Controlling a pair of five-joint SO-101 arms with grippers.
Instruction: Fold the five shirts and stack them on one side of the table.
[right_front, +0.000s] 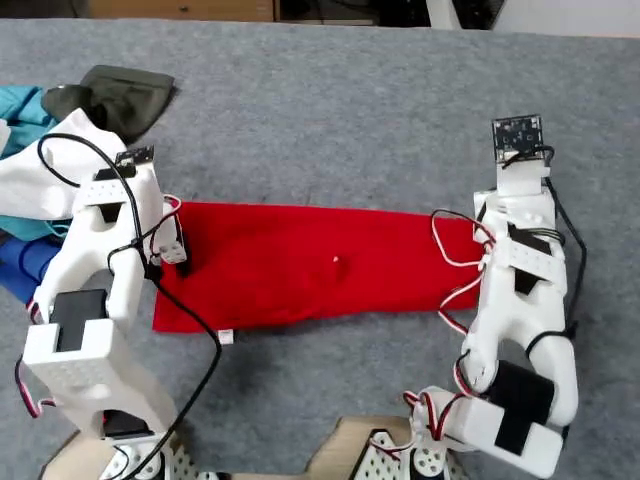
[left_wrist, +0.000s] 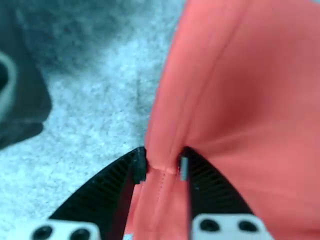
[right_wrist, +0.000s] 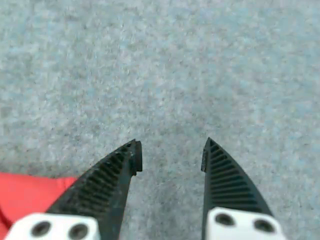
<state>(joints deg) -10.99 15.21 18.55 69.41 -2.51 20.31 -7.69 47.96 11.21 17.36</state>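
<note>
The left arm (right_front: 90, 290) and the right arm (right_front: 520, 300) stand at the near edge of the gray table (right_front: 350, 120), one on each side.

Between them lies the red shirt (right_front: 300, 265). It is folded into a long flat strip that runs from one arm to the other, in the middle of the table. A little white tag (right_front: 225, 337) sticks out at its near edge, close to the left arm.

The left gripper (left_wrist: 161, 166) is at the left end of the red shirt. Its two black fingers are squeezed on a small fold of the red cloth, right by a stitched seam.

The right gripper (right_wrist: 170, 155) is at the other end of the shirt. Its fingers are spread apart with nothing between them. Under it is bare gray table, and a bit of the red shirt shows just beside one finger.

Farther back, at the far left of the table, more shirts sit in a messy heap. There is a white shirt (right_front: 45, 185), a teal shirt (right_front: 18, 105), a blue shirt (right_front: 18, 262) and a dark green shirt (right_front: 125, 92). They are not folded.
</note>
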